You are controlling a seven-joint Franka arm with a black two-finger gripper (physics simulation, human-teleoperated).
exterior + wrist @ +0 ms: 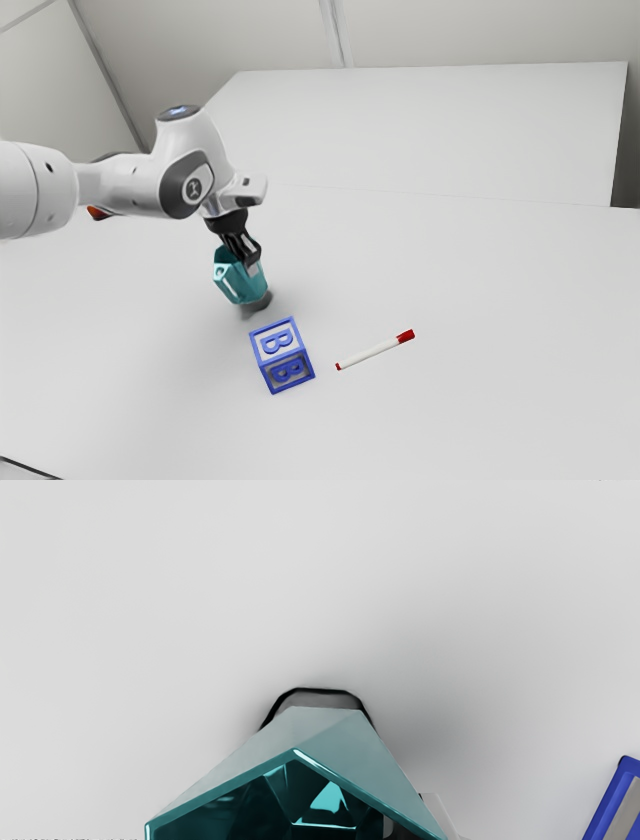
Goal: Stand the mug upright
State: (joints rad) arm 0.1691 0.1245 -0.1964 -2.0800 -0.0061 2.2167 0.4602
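1. The mug [240, 282] is directly under our gripper [252, 264], near the blue block [282, 356].
2. Our jaws look clenched on its wall, one inside, one outside.
3. Its long axis runs from the rim beside our jaws down to the base, nearly upright; whether the base sits flat on the table [440, 260], we cannot tell.

You get mug [345, 740] cut off by wrist view's edge, rest of its rim and inside lost to you. Grey, dark-edged shape [325, 699] mostly hidden behind mug. Pale piece [436, 812] beside mug cut off too, as is blue block [612, 800]. In exterior view, gripper [250, 262] covers part of mug from you. Arm [28, 190] cut off at left, orange-red thing [96, 213] mostly hidden behind it. Black line [30, 468] cut off; you can't tell what it is.
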